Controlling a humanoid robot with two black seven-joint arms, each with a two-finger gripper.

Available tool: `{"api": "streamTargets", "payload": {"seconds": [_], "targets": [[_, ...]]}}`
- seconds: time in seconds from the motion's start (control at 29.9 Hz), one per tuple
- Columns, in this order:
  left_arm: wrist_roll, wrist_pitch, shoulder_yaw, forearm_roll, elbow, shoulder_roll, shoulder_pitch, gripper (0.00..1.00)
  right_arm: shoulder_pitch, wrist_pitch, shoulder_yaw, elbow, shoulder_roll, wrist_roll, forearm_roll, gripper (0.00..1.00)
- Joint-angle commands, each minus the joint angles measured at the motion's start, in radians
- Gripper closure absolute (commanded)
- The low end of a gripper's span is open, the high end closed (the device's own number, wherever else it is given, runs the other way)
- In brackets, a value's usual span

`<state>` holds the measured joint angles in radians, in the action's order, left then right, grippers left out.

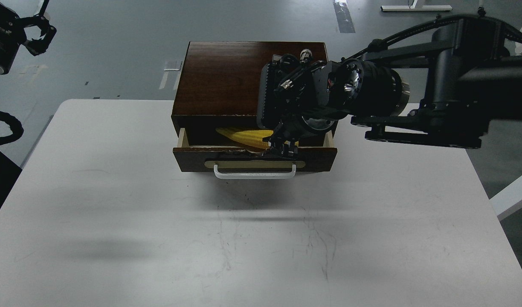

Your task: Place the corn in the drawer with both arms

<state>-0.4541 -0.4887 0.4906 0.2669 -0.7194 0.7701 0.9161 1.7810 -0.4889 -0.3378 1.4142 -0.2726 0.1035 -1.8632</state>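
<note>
Table (116, 213): white and scuffed, below both grippers.
Right gripper (282, 147): points down at the drawer's front edge; fingers too dark to tell apart, so its state cannot be told.
Drawer (254, 158): pulled partly out of the box (222, 76), directly under the right gripper.
Corn (244, 135): lies inside the drawer, just left of the right gripper's tip.
Left gripper (41, 32): raised far to the left, prongs spread, holding nothing.

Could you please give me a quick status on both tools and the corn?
Right tool down at open drawer, on the corn's end; grip unclear. Left tool raised far left, open, empty. Corn lying inside drawer. Nothing blocking.
</note>
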Motion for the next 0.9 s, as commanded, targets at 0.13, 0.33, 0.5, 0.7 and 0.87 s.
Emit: {"api": "streamTargets", "payload": {"seconds": [0.13, 0.33, 0.5, 0.7, 0.87], "targets": [[0.0, 0.0, 0.0, 0.0, 0.0, 0.001, 0.001, 0.02, -0.003, 0.0, 0.092, -0.032, -0.045, -0.001, 0.054, 0.19], [-0.003, 0.0, 0.002, 0.0, 0.0, 0.0, 0.001, 0.02, -0.029, 0.0, 0.201, -0.06, -0.132, -0.011, 0.376, 0.0], [-0.003, 0.0, 0.0, 0.0, 0.0, -0.011, 0.001, 0.02, -0.051, 0.0, 0.304, -0.158, -0.241, -0.011, 0.592, 0.0], [-0.006, 0.0, 0.002, 0.011, 0.006, -0.052, 0.001, 0.02, -0.152, 0.0, 0.468, -0.316, -0.315, -0.011, 0.97, 0.0], [-0.005, 0.0, 0.006, 0.012, 0.008, -0.075, 0.006, 0.02, -0.256, 0.0, 0.557, -0.425, -0.35, -0.007, 1.216, 0.0]]}}
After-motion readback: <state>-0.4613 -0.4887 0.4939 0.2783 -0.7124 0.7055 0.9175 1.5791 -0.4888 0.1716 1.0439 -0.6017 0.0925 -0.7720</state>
